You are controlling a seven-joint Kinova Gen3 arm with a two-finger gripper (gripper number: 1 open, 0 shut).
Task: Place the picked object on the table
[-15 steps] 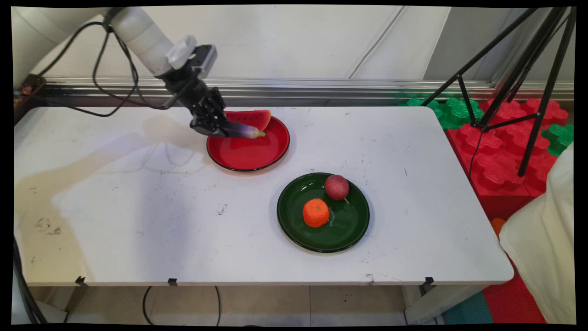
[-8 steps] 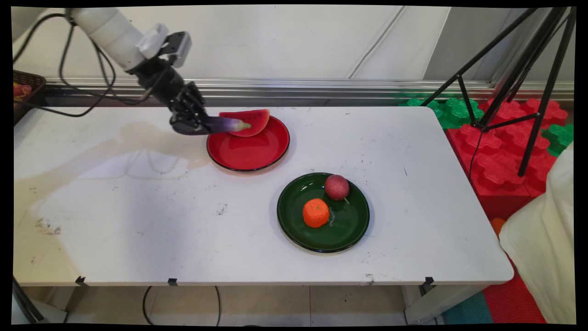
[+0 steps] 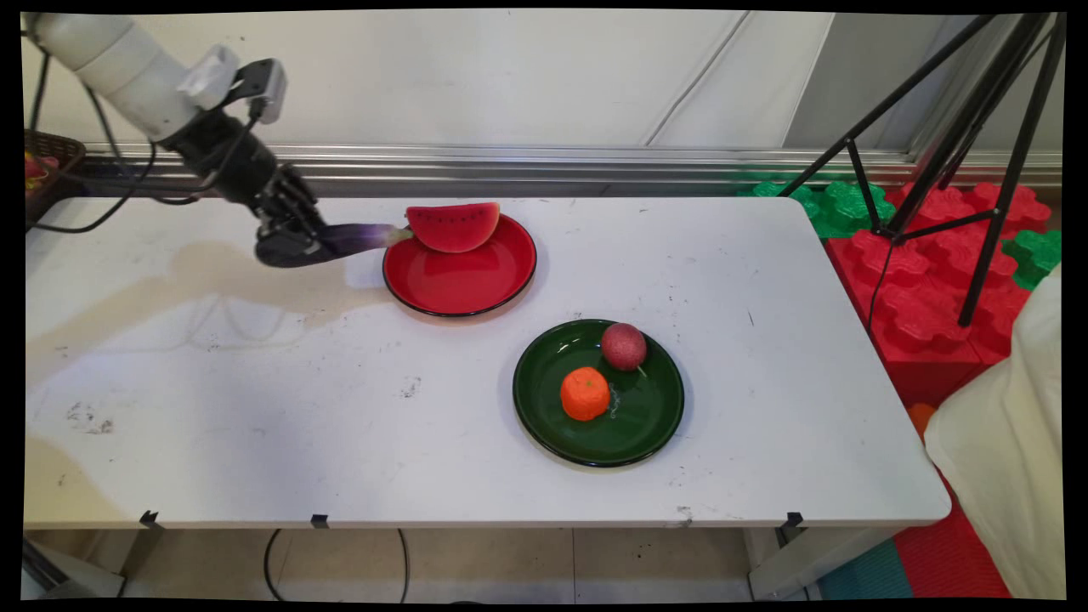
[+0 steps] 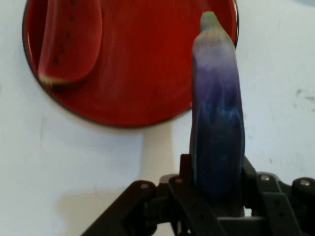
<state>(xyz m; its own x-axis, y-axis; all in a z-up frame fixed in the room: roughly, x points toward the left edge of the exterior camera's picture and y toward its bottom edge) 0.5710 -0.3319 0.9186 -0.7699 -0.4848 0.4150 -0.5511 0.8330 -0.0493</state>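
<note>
Since a second ago, the gripper [image 3: 316, 246] has carried the eggplant [image 3: 361, 238] leftward off the red plate [image 3: 463, 293]; its fingers [image 4: 184, 196] are clamped on the eggplant above the surface [image 3: 255, 382], tip near the watermelon slice [image 3: 453, 225].

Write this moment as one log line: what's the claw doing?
gripper: shut on eggplant | position: left of red plate, above table | red plate: watermelon slice | green plate: orange, reddish fruit

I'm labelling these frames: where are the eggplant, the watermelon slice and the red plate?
eggplant [image 4: 216, 132]: hand view, middle of its purple body, held in the claw.
watermelon slice [image 3: 452, 226]: main view, red flesh.
red plate [image 3: 459, 289]: main view, bare inner surface.
</note>
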